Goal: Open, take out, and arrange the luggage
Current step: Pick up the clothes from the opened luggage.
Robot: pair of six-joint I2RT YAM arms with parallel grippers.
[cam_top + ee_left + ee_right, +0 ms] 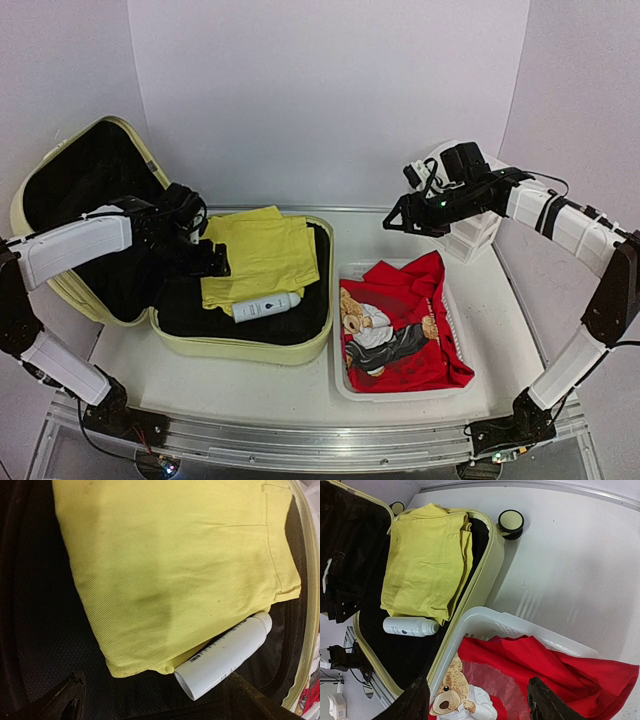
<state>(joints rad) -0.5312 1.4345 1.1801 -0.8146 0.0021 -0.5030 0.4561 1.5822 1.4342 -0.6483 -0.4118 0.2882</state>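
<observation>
Pale yellow-green and hard-shelled, the rounded suitcase (240, 347) lies open at the left of the overhead frame on a white table (250, 385). Its black-lined lid is propped up toward the upper left, its base flat beside it. A folded yellow cotton garment (258, 255) rests in the base, with a white cylindrical plastic bottle (266, 306) lying on its side against the fold's near edge. The left gripper (213, 262) hangs over the base at the garment's left edge, its fingers spread wide and holding nothing. To the right of the suitcase, nearly touching its shell, sits a white plastic basket (338, 350) holding a rumpled red cloth (410, 285) printed with a tan teddy bear in a white shirt (365, 320). The right gripper (390, 224) hovers above the basket's far end, right of centre, fingers apart and empty. Behind that arm, at the right edge of the table, stands a white plastic drawer organizer (470, 238). In the right wrist view, two cream wheels with black rims show at the suitcase's far side.
</observation>
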